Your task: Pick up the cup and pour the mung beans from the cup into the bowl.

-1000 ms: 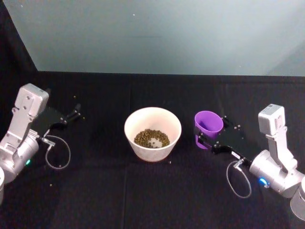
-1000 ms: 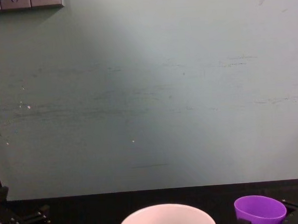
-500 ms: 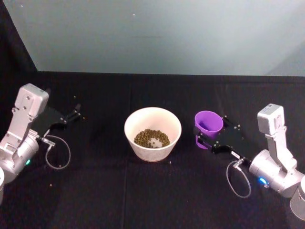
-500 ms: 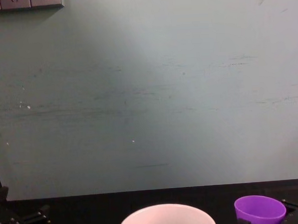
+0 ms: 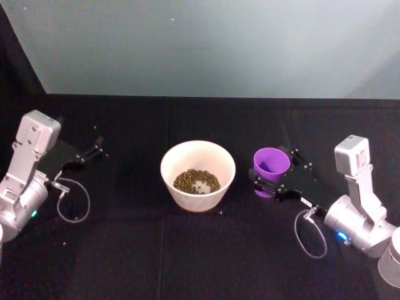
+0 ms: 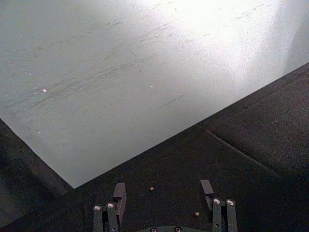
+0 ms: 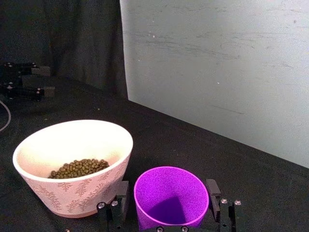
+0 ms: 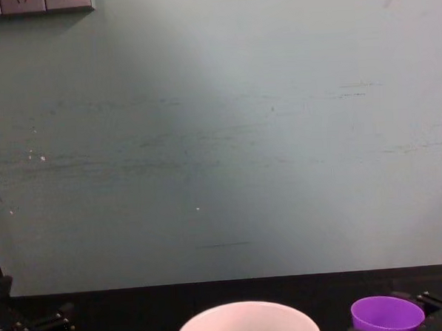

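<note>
Head view: the cup [image 5: 271, 164], a small purple tapered tumbler, is seen upright on the black table [image 5: 187, 250], with no beans visible inside. It is set between the fingers of the right gripper [image 5: 270, 180], one finger on each side; whether the cup is touched cannot be told here. The bowl [image 5: 197, 174], wide and pale, stands just beside the gripper on its inner side, and the mung beans [image 5: 196, 180] lie as a brownish-olive heap at the bowl's bottom. The left gripper [image 5: 97, 148] is held well apart at the far side of the bowl, with nothing between its fingers.

Left wrist view: the left gripper [image 6: 164, 194] is shown spread wide, unoccupied, with two stray beans [image 6: 151, 188] on the cloth near it.

Right wrist view: the cup [image 7: 171, 197] is seen standing between the spread fingers [image 7: 119, 195] of the right gripper [image 7: 168, 197], a narrow gap showing on each side. The bowl [image 7: 73, 166] bears a leaf pattern on its outer wall.

Chest view: the cup's rim [image 8: 387, 314] and the bowl's rim [image 8: 246, 321] are seen side by side at the lower edge.
</note>
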You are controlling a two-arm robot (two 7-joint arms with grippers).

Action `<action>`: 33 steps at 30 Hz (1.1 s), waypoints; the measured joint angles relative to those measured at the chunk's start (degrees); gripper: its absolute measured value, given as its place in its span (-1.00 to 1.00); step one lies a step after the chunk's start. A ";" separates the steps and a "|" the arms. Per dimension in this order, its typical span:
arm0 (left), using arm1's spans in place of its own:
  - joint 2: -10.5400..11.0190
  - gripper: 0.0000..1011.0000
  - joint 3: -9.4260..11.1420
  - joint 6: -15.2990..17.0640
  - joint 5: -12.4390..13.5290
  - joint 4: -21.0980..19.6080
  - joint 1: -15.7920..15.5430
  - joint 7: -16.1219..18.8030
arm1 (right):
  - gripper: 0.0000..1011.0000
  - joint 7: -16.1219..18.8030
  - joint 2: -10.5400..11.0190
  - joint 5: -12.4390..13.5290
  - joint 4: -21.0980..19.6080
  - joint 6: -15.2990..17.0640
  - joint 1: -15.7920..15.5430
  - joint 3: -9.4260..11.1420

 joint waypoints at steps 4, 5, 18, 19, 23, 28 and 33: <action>0.00 0.98 0.00 0.00 0.00 0.00 0.00 0.00 | 0.98 -0.01 0.32 -0.01 -1.44 0.01 -0.40 0.17; 0.00 0.98 0.00 0.00 0.00 0.00 0.00 0.00 | 0.98 -0.03 0.49 -0.03 -2.09 0.05 -0.61 0.28; 0.00 0.98 0.00 0.00 0.00 0.00 0.00 0.00 | 0.98 -8.97 1.54 -0.57 -16.72 5.67 -6.47 5.84; 0.00 0.98 0.00 0.00 0.00 0.00 0.00 0.00 | 0.98 -10.69 1.34 -1.46 -17.65 6.19 -7.12 6.32; 0.00 0.98 0.00 0.00 0.00 0.00 0.00 0.00 | 0.98 -18.32 0.07 -6.17 -21.52 7.82 -10.50 8.78; 0.00 0.98 0.00 0.00 0.00 0.00 0.00 0.00 | 0.98 -23.55 -1.49 -8.76 -22.66 7.89 -13.17 11.62; 0.00 0.98 0.00 0.00 0.00 0.00 0.00 0.00 | 0.98 -25.09 -2.86 -9.27 -20.82 6.81 -13.75 13.28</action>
